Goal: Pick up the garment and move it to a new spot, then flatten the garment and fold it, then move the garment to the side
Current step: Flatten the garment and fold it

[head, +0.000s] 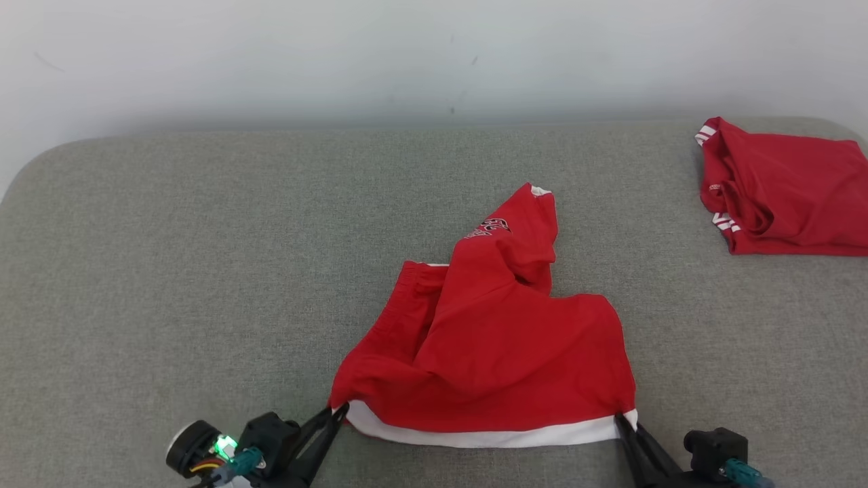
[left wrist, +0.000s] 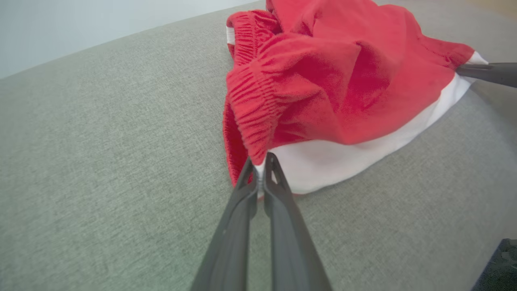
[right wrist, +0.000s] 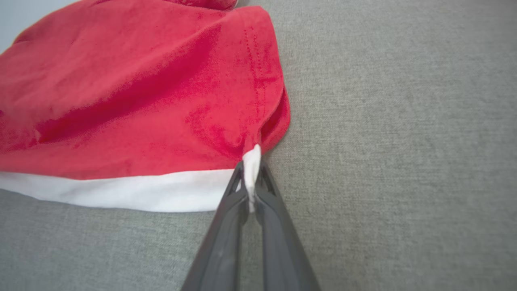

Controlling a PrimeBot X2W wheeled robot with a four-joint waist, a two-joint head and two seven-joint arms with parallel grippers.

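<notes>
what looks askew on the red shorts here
The red shorts lie crumpled, not flat: one leg twists up toward the far side, and the waistband is bunched. The left gripper and right gripper pinch the white hem's corners.

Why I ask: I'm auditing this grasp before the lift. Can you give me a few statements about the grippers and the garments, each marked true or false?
1. The left gripper is shut on a corner of the shorts' white hem. True.
2. The right gripper is open, clear of the shorts. False: it is shut on the hem's other corner.
3. The shorts lie flat and smooth. False: they are crumpled, with one part bunched up toward the wall.
4. A second garment, also red, lies at the far right. True.
5. The two garments touch. False: bare grey surface separates them.
</notes>
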